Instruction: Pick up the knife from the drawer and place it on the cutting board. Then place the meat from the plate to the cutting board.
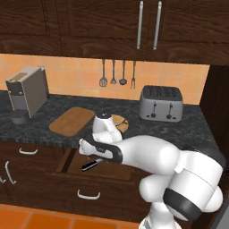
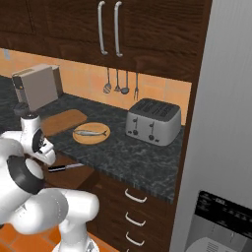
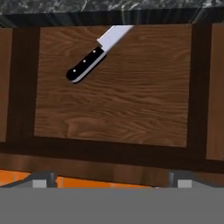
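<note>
Lying knife [image 3: 94, 57] (no legible writing)

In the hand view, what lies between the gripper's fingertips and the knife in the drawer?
Just bare drawer floor and its dark front wall; the knife lies untouched, as the hand view shows.

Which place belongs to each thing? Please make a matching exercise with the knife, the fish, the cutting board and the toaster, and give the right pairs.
Things:
1. knife
2. fish
3. cutting board
4. toaster

Places:
A. on the round plate
B. at the right end of the counter
C. in the open drawer
D. on the counter, left of the plate

Pairs: 1-C, 2-A, 3-D, 4-B
</note>
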